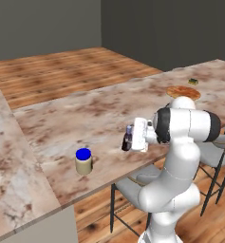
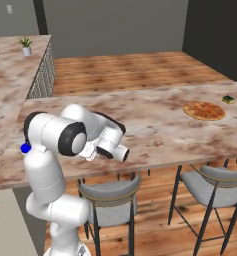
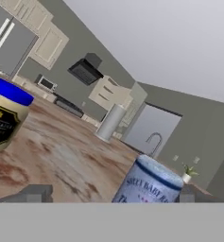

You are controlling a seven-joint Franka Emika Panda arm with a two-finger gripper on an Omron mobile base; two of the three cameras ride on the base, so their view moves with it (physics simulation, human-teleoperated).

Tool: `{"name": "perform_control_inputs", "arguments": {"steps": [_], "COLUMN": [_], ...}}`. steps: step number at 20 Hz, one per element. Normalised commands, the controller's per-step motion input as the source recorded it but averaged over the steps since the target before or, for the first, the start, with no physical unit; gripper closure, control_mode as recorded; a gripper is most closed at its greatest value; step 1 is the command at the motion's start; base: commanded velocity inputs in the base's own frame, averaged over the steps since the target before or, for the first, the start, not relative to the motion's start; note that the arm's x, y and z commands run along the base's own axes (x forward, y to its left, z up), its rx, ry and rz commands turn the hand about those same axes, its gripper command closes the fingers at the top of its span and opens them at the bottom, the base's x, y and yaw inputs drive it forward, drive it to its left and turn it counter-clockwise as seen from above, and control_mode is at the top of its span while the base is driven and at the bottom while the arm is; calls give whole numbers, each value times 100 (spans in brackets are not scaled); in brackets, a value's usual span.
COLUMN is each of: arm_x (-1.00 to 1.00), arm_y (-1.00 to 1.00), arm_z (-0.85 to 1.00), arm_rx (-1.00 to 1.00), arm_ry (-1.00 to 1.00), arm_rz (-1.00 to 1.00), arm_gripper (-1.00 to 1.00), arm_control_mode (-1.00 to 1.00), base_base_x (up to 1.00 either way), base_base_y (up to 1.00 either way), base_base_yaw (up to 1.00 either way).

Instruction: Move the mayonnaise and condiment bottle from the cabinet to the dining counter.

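The condiment bottle [image 1: 128,137], slim and dark with a blue-grey neck, stands on the dining counter [image 1: 95,114] near its front edge. My gripper [image 1: 127,142] is open around it. In the hand view the bottle's neck and label [image 3: 150,182] rise between the two fingertips [image 3: 37,193], which stand wide apart and clear of the bottle. The mayonnaise [image 1: 83,161], a cream jar with a blue lid, stands upright on the same counter to the left of the bottle [image 3: 5,113]. Its blue lid [image 2: 25,148] peeks out behind my arm. Cream wall cabinets [image 3: 47,45] show far off.
A round flat pizza [image 2: 204,110] and a small green-yellow block [image 2: 228,99] lie at the counter's far right. Grey-seated stools [image 2: 110,192] stand under the front edge beside my base. A potted plant [image 2: 26,46] sits on the far left counter.
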Motion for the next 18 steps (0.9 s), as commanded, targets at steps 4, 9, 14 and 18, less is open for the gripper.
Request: {"name": "perform_control_inputs", "arguments": {"steps": [4, 9, 14, 18], "arm_x": [0, -6, -32, -62], "arm_y": [-18, -2, 0, 8], "arm_z": [11, 65, 85, 99], "arm_rx": [3, 2, 0, 0], "arm_ry": [-1, 0, 0, 10], "arm_rz": [0, 0, 0, -8], "arm_gripper": [-100, -100, -100, -100], "arm_control_mode": [-100, -100, -100, -100], "base_base_x": [0, 0, 0, 0], "base_base_y": [0, 0, 0, 0], "base_base_yaw": [0, 0, 0, 0]}}
